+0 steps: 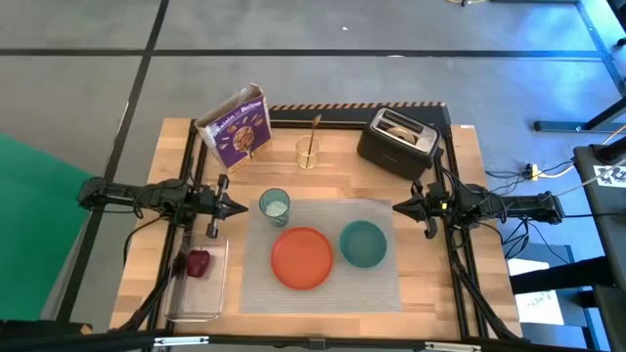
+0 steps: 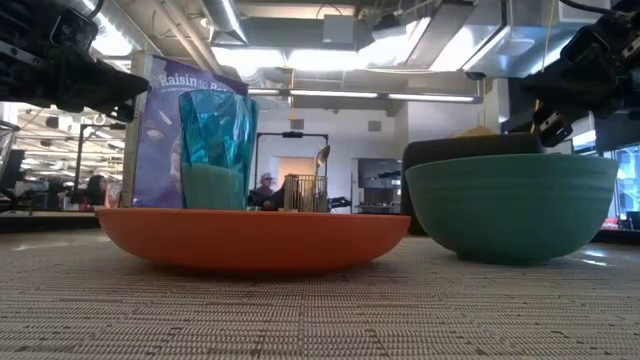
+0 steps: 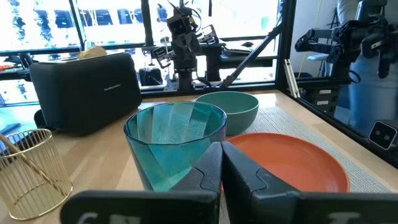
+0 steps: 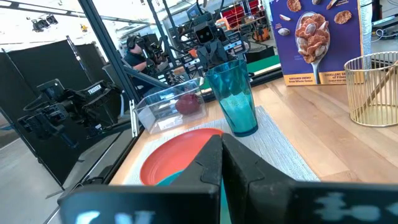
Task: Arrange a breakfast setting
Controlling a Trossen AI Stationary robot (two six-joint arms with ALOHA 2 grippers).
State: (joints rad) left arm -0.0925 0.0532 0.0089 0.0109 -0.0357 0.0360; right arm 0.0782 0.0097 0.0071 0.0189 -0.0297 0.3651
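A grey placemat lies at the table's near middle. On it stand a round orange plate, a teal bowl to the plate's right, and a pale blue cup at the far left corner. A gold spoon stands in a gold wire holder. A bagel sticks out of the black toaster. A red fruit lies in a clear tray. No loose cereal shows. My left gripper is shut just left of the cup. My right gripper is shut at the placemat's far right corner.
A purple cereal box stands at the far left, beside the wire holder. The toaster stands at the far right. The clear tray sits at the near left edge, left of the placemat. Bare wood shows between the placemat and the far objects.
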